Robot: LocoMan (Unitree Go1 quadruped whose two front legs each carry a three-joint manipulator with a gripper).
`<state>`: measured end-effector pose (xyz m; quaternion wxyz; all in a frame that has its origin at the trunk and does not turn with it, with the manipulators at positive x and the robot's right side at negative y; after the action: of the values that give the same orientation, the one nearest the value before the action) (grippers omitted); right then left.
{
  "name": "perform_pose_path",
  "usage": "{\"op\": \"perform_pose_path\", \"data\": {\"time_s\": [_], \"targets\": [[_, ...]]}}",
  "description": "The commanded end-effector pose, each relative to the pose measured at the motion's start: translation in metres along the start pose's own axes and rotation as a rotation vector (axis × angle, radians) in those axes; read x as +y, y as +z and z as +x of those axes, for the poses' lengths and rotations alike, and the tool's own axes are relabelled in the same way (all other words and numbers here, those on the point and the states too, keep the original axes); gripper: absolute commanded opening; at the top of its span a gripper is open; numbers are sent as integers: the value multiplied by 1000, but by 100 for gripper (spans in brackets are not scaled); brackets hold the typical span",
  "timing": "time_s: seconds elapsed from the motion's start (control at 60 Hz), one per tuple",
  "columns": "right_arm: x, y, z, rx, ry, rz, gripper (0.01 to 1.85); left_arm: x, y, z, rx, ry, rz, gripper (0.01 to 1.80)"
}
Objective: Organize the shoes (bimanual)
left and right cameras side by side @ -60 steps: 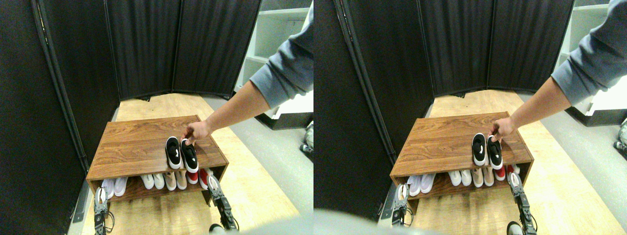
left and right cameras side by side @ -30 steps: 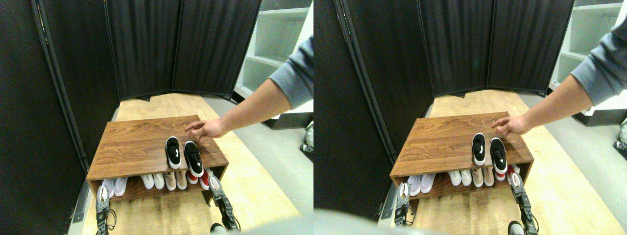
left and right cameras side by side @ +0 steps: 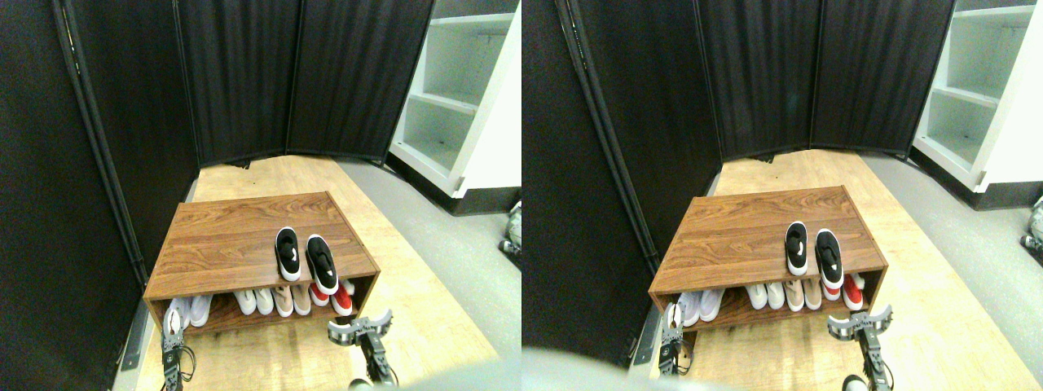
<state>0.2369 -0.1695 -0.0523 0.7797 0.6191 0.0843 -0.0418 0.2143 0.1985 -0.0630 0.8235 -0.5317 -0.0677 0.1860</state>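
Shoes: two small black slip-on sneakers with white soles (left and right cameras side by side: 305, 259), beyond both pincers on the wooden rack (left and right cameras side by side: 220, 244); light, soft (grip heels).
Right pincer (left and right cameras side by side: 359, 326): spread open, empty.
Left pincer (left and right cameras side by side: 170, 325): cannot tell.

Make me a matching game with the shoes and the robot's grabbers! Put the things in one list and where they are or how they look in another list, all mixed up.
Things:
1. black shoes
2. red shoes
3. right gripper
4. white shelves

Places or states:
A. inside the wooden rack, at its right end
B. jaws spread wide, in front of the rack
C. on top of the rack
D. standing at the far right, behind the rack

Right pairs: 1-C, 2-A, 3-B, 4-D
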Motion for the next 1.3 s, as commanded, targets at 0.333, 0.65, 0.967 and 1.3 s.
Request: {"op": "perform_pose_path", "data": {"time_s": [0.333,0.65,0.967,1.3], "targets": [[-16,-22,64,40,-15,101,174,-2,6,10,-14,-36,-10,3],[-17,-26,94,30,-29,33,170,1,8,16,-31,-46,9,4],[-18,-25,98,26,-57,16,170,4,7,20,-46,-37,3,1],[-3,-16,49,52,-17,67,168,5,5,19,-45,-38,6,1]]}}
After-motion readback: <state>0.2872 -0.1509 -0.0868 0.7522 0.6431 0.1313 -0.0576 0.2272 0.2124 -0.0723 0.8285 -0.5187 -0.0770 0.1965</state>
